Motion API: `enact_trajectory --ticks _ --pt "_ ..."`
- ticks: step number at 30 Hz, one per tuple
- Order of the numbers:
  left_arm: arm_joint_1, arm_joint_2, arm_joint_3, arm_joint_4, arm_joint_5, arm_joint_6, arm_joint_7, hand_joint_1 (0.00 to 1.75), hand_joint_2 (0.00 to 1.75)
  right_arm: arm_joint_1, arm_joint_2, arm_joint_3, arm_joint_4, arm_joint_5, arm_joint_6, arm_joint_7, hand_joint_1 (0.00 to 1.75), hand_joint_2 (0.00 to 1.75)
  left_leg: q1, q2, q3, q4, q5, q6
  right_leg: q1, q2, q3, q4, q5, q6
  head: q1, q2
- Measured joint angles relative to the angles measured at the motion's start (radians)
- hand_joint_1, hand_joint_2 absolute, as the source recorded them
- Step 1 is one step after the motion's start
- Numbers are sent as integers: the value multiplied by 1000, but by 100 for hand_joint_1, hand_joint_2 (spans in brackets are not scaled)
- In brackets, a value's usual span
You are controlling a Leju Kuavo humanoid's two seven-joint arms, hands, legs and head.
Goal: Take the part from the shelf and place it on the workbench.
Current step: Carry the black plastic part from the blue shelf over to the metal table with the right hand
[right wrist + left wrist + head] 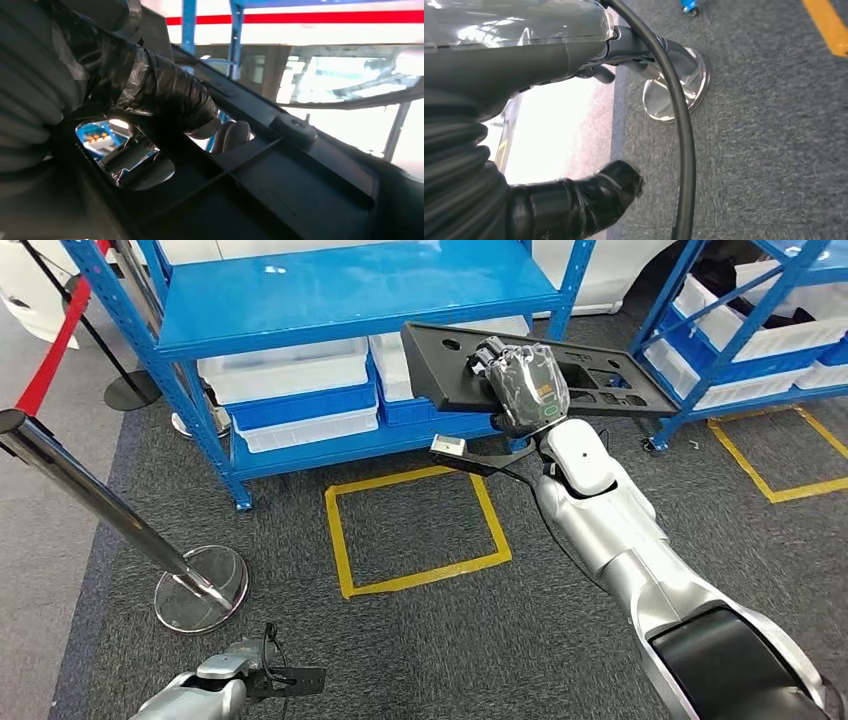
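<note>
The part (440,355) is a long flat black plastic panel with holes and slots. My right hand (525,385) grips it near its middle and holds it in the air, in front of the lower level of the blue shelf (340,290). The right wrist view shows the part's ribbed face (300,190) close up, with my right hand's thumb (165,95) pressed over its edge. My left arm (215,680) hangs low at the bottom left. In the left wrist view my left hand (499,65) holds nothing, thumb (584,200) apart from the fingers, above grey carpet.
White and blue bins (290,370) fill the shelf's lower level. A yellow taped square (415,530) marks the carpet in front. A chrome stanchion with round base (200,585) and red belt stands left. A second blue shelf (750,330) with bins stands right.
</note>
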Motion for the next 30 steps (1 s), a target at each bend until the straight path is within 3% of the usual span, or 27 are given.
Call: enact_trajectory --ticks 1,2,3,4,5,7,9,10,11,13,15,16,17,19,21,22,24,25,26,27,29,30 --pt "0 0 1 0 0 -1 -1 0 175 1 0 1 0 -1 1 0 175 175 0 13 -14 4 7 -2 -5 -4 12 23 17 5 0 0" --pt "0 0 2 0 0 -2 -2 0 175 1 0 1 0 -2 2 0 175 175 1 24 -27 10 13 -6 -9 -9 42 12 44 9 0 0" --pt "0 0 3 -1 0 -3 -4 0 175 0 0 1 -1 -3 2 0 175 175 2 35 -38 17 18 -10 -12 -22 87 -34 62 12 0 0" --pt "0 2 6 -1 0 -4 -5 0 175 -1 0 1 -4 -4 2 0 175 175 1 44 -48 23 22 -15 -8 -41 141 -100 56 13 0 0" --pt "0 3 10 -3 -1 -5 -5 0 175 -3 1 2 -8 -5 3 0 175 175 0 52 -55 27 27 -22 -3 -58 187 -166 39 7 0 0" --pt "0 4 16 -6 -3 -9 -6 0 175 -5 2 2 -14 -6 6 0 175 175 -3 71 -60 25 40 -35 11 -71 227 -243 9 -11 -1 0" --pt "2 4 22 -7 -6 -16 -7 0 175 -4 2 2 -15 -8 12 0 175 175 -1 80 -64 22 46 -48 14 -54 217 -256 23 -33 -1 0" --pt "3 4 24 -7 -9 -19 -7 0 175 -3 2 3 -16 -8 15 1 175 175 3 64 -72 35 28 -52 13 -45 210 -259 33 -44 -1 0" --pt "6 5 27 -7 -11 -23 -8 0 175 -2 2 4 -16 -8 17 2 175 175 5 39 -84 67 -6 -55 12 -36 202 -262 43 -55 -2 0" --pt "10 6 31 -7 -14 -29 -10 0 175 -1 4 7 -16 -9 20 3 175 175 6 -14 -122 188 -100 -57 13 -15 182 -261 61 -70 -3 0" --pt "13 10 34 -7 -15 -32 -11 0 175 2 6 9 -17 -10 20 3 175 175 1 -29 -146 303 -153 -53 20 10 162 -256 75 -76 -4 0" --pt "13 11 34 -7 -15 -32 -11 0 175 4 6 10 -17 -10 20 3 175 175 -2 -32 -136 314 -153 -49 24 23 152 -252 81 -77 -4 0" --pt "13 11 35 -7 -15 -32 -11 0 175 6 6 10 -17 -10 20 3 175 175 -5 -35 -108 286 -136 -42 27 36 142 -247 86 -77 -4 0" --pt "12 13 38 -8 -15 -33 -11 0 175 6 6 10 -18 -10 20 3 175 175 -9 -67 -24 159 -96 -22 29 61 123 -238 97 -75 -3 0" --pt "10 16 45 -9 -15 -37 -12 0 175 4 6 10 -21 -10 20 4 175 175 -12 -104 30 64 -78 -12 24 82 108 -235 110 -67 -2 0" --pt "9 18 48 -9 -15 -41 -13 0 175 4 6 10 -22 -10 20 4 175 175 -13 -113 36 47 -76 -11 17 92 102 -238 120 -60 -3 0" --pt "6 16 52 -9 -15 -50 -16 0 175 5 5 10 -22 -12 20 5 175 175 -13 -94 37 27 -52 -9 10 115 96 -253 141 -46 -4 0" --pt "3 16 53 -9 -15 -54 -17 0 175 5 4 10 -22 -13 20 4 175 175 -11 -81 37 14 -37 -5 12 111 91 -255 136 -39 -3 0" --pt "1 16 55 -9 -15 -56 -18 0 175 4 3 10 -22 -14 20 4 175 175 -8 -66 36 0 -23 0 15 93 83 -242 115 -34 -2 0" --pt "-1 16 56 -9 -15 -58 -20 0 175 2 2 10 -22 -14 20 4 175 175 -5 -50 32 -12 -11 3 16 65 70 -207 77 -29 0 0" --pt "-2 17 59 -9 -15 -60 -22 0 175 -1 2 11 -23 -15 20 4 175 175 -6 -21 14 -11 3 3 9 15 38 -82 -10 -16 2 0" --pt "-1 17 61 -9 -15 -60 -23 0 175 -1 2 11 -23 -15 20 3 175 175 -6 -6 3 -5 7 1 2 4 27 -22 -33 -8 2 0"
